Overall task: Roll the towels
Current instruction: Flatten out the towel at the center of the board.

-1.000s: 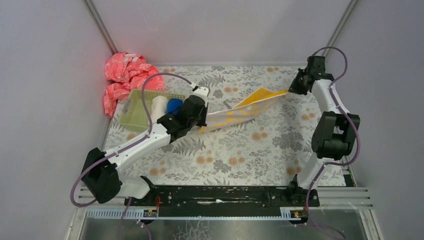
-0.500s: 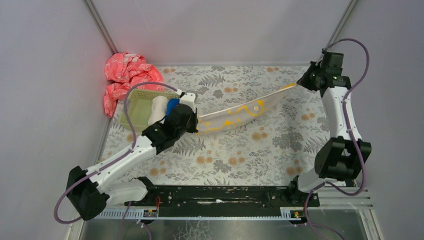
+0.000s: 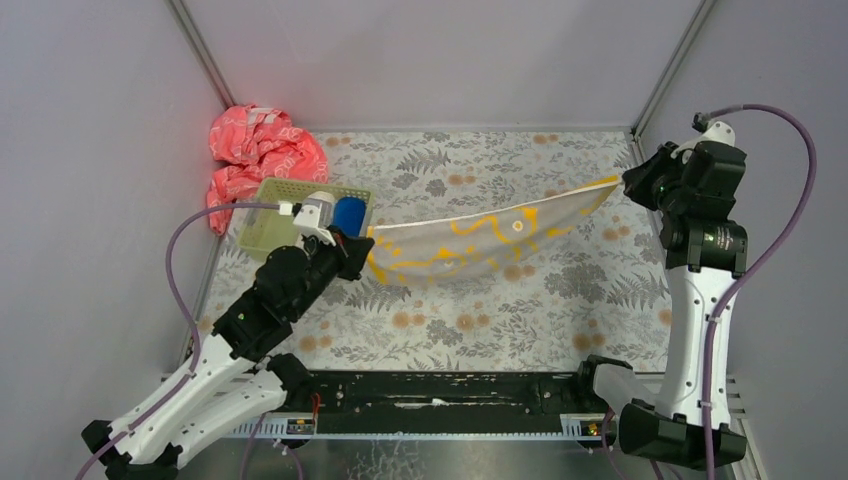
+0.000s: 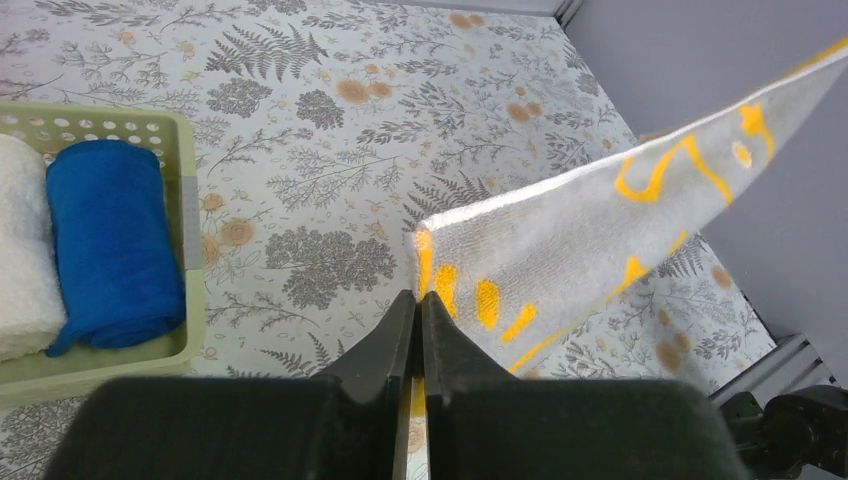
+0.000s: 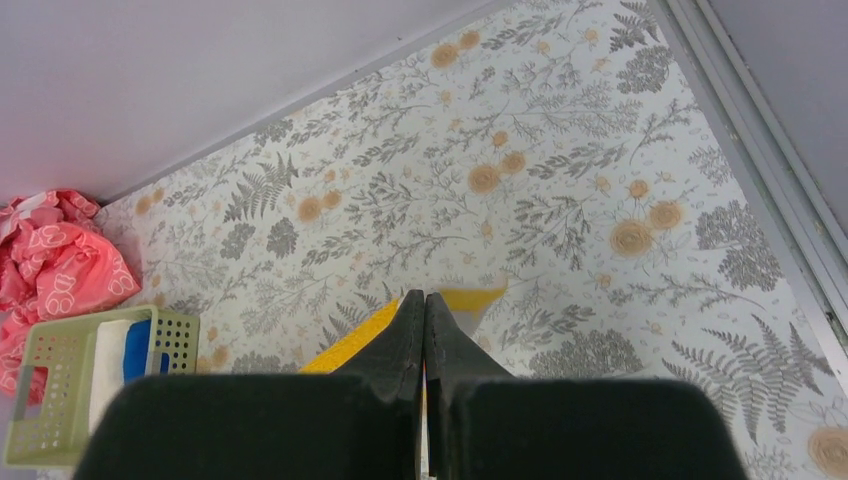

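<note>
Pinching one end of the yellow-orange towel (image 4: 600, 220), the left hand (image 4: 418, 300) is sitting with both fingers clamped flat on the cloth edge. At the opposite end the right hand (image 5: 424, 298) is doing the same, fingers pressed together on a yellow corner. The cloth is hanging between the two hands above the worktop (image 3: 480, 320), middle sagging, pale face with yellow markings showing to the top camera; cannot tell if the lowest part is touching down.

It is looking light, thin and floppy, with no stiffness, so it is likely drooping and folding wherever unsupported. Corners or the short edge are looking like the right places to hold it. Slipping out of a thin pinch is the likely risk.

In the green basket (image 4: 190, 230) beside the left hand, the blue towel (image 4: 110, 240) and the cream-white towel (image 4: 20, 250) are lying rolled, side by side. The pink-red cloth (image 3: 255, 150) is lying bunched at the far-left corner.
</note>
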